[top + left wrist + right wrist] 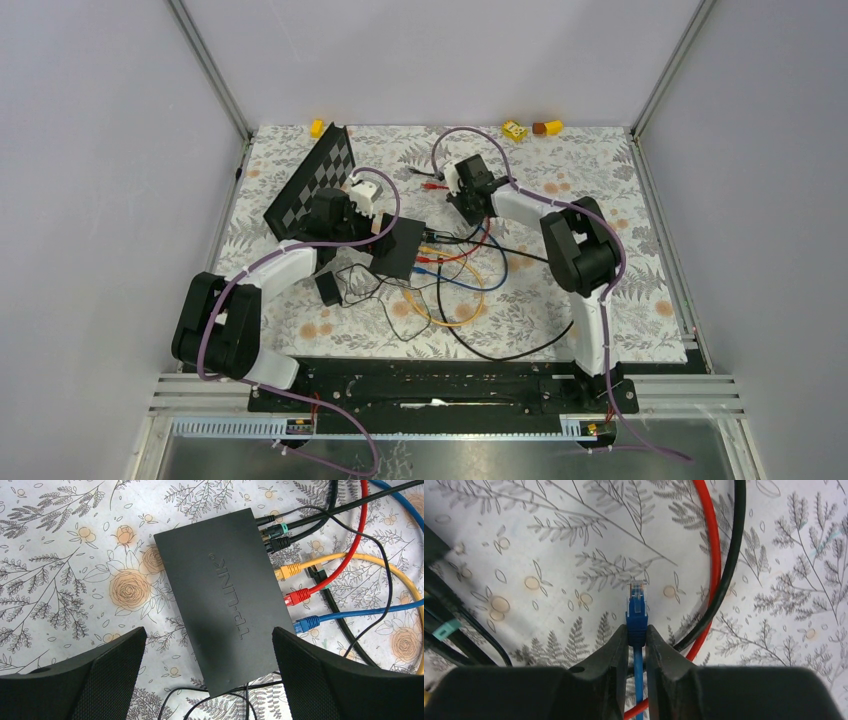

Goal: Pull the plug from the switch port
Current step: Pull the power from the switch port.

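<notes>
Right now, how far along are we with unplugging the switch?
Looks done: the right gripper is shut on a blue plug, its clear tip free over the cloth, apart from the switch. In hand: the left gripper hangs open over the switch. Left: a yellow plug, a red plug and a second blue plug sit at its ports.

A robot lab cell: grey panel walls [100, 150], aluminium frame posts [212, 75].
</notes>
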Robot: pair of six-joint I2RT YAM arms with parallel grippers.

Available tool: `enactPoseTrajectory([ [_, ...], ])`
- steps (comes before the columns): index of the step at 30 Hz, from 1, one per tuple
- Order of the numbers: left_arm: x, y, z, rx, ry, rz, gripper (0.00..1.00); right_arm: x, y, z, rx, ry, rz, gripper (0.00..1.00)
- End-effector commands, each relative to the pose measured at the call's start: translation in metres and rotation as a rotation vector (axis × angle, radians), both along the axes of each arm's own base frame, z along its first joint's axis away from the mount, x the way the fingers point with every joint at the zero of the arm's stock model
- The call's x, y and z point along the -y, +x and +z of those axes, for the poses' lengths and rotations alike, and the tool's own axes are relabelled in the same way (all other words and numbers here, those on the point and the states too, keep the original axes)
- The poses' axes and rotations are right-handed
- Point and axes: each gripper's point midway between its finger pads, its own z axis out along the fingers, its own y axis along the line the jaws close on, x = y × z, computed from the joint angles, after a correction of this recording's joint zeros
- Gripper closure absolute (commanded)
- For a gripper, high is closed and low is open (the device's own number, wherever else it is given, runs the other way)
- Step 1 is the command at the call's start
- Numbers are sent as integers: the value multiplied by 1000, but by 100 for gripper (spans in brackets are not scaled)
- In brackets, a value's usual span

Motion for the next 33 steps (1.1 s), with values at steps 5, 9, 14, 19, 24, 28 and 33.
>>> enactPoseTrajectory([
  [5,1,16,23,101,-3,-9,3,44,3,39,109,-111,-60,84],
  [9,0,17,20,107,7,-9,3,62,3,41,106,-130,-81,85],
  [14,1,19,14,98,11,-15,3,79,3,43,104,-133,-101,77],
  [19,2,18,8,82,14,-24,2,81,-1,46,94,-102,-91,51],
  [24,5,15,4,69,6,-48,2,62,-7,59,78,7,-50,33],
  [28,13,5,-1,39,-15,-110,2,27,-22,78,26,185,46,31],
  [33,14,-8,-8,31,-13,-163,2,-7,-36,91,-67,362,111,31],
])
